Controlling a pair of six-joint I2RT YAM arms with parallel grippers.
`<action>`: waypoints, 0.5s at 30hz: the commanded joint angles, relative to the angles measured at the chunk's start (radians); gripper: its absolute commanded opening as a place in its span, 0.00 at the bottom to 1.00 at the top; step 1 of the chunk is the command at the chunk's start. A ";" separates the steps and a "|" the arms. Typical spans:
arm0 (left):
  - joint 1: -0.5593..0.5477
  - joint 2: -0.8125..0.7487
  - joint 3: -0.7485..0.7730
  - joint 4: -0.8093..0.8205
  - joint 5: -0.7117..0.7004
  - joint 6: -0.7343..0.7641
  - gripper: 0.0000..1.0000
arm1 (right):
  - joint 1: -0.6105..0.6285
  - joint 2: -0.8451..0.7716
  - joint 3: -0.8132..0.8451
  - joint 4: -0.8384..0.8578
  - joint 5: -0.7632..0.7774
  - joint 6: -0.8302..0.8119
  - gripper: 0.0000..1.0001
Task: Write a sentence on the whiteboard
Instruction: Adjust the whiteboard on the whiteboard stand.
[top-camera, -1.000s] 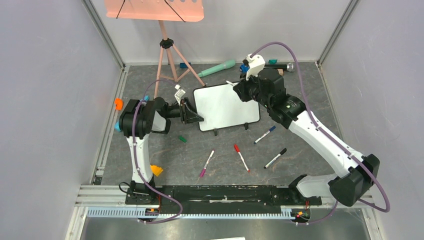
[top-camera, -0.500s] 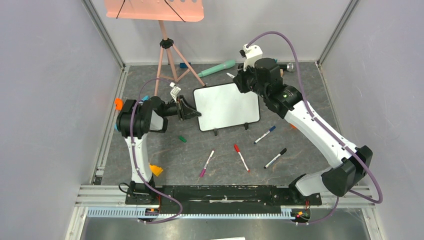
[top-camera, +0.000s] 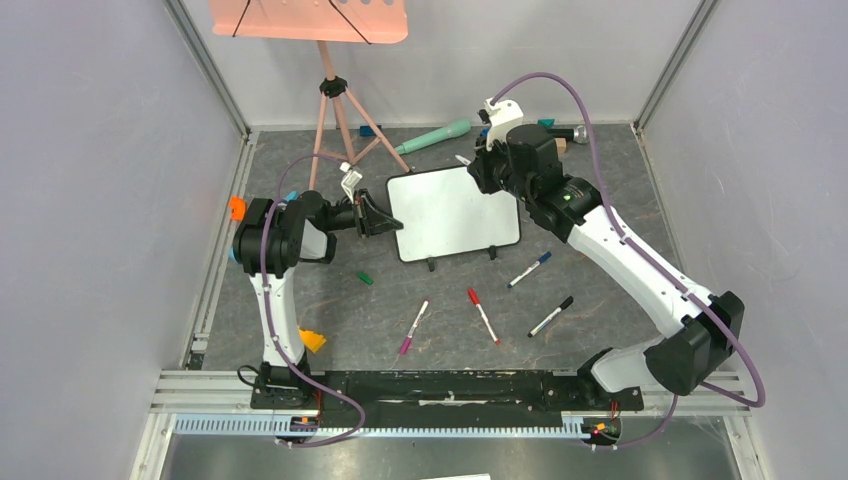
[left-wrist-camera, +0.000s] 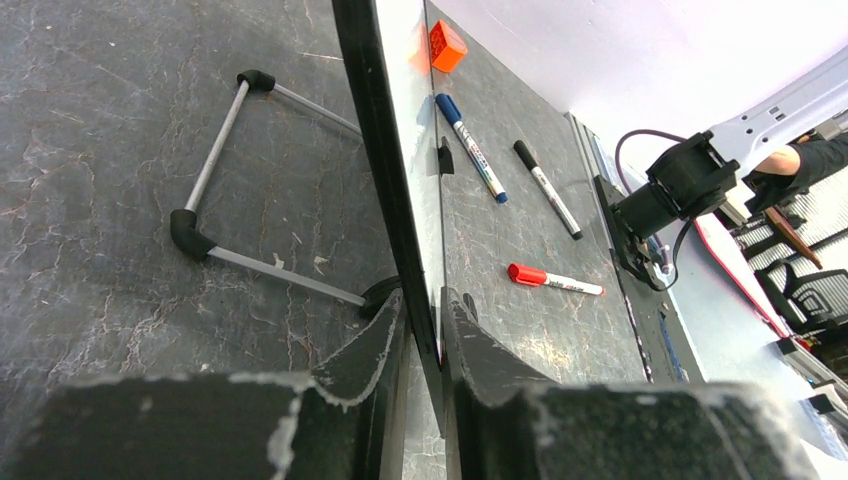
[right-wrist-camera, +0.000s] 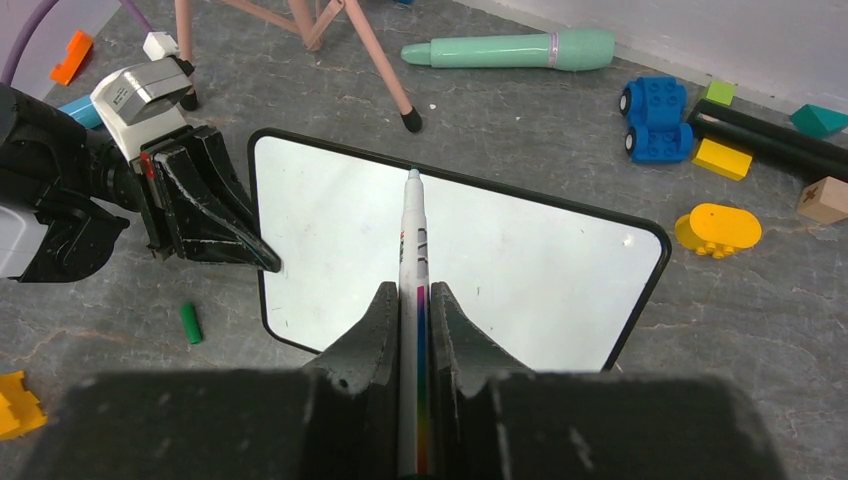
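While pinching the whiteboard (top-camera: 455, 213) by its left rim between the left jaws, grips a white marker (right-wrist-camera: 414, 250) tight in the right jaws, tip ahead of them near the blank board's upper rim, above the table (top-camera: 330, 300).

Left arm (top-camera: 281, 295): rises from base, elbow bent, forearm level, reaching right. Left gripper (left-wrist-camera: 425, 312): jaws pinched on whiteboard (left-wrist-camera: 384, 150) side edge, one finger on each face. Right arm (top-camera: 640, 266): stretched far forward and left, wrist pitched down. Right gripper (right-wrist-camera: 412, 297): jaws clamped tight on marker (right-wrist-camera: 412, 235), tip pointing away from me.
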 joint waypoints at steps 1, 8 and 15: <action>-0.002 -0.006 0.008 0.058 -0.014 0.003 0.23 | -0.001 -0.026 0.018 0.027 -0.008 -0.017 0.00; -0.026 0.011 0.034 0.058 0.018 -0.009 0.32 | -0.001 -0.017 0.018 0.037 -0.028 -0.011 0.00; -0.036 0.004 0.019 0.061 0.007 0.013 0.34 | -0.001 -0.020 0.015 0.042 -0.036 -0.008 0.00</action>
